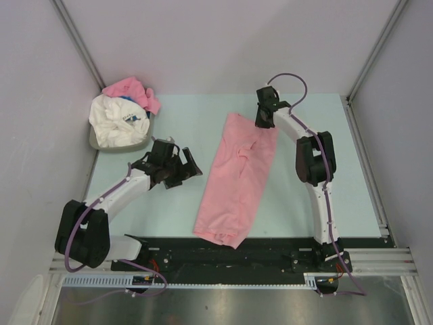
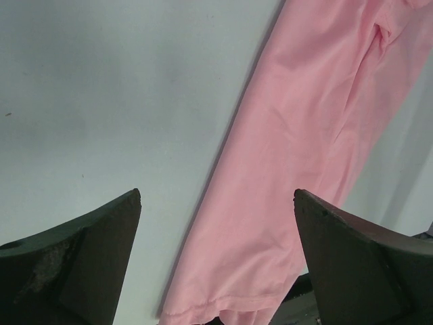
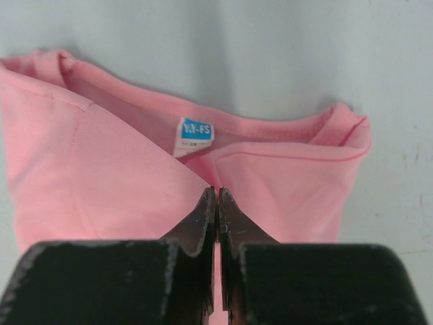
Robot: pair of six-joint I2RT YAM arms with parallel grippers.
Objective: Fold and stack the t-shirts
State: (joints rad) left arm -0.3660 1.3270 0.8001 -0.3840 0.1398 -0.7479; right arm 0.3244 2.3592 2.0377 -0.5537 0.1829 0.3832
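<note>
Pressing down on the collar end of the spread pink t-shirt, the right gripper is seen clenched, its tips met just below the blue neck label. Whether a fold of cloth is caught between them cannot be told. That t-shirt is laid lengthwise and folded narrow down the middle of the pale green table, its collar at the far end and its hem bunched near the arm bases.

The left gripper is held just left of the shirt with its jaws spread wide and nothing between them. In its wrist view the shirt's long edge is seen running under the gap.

A grey basket is set at the far left corner. A crumpled white t-shirt with a small blue print is heaped in it, and a second pink t-shirt is bunched on top at its far side. No object is placed between the basket and the spread shirt except the left arm.
</note>
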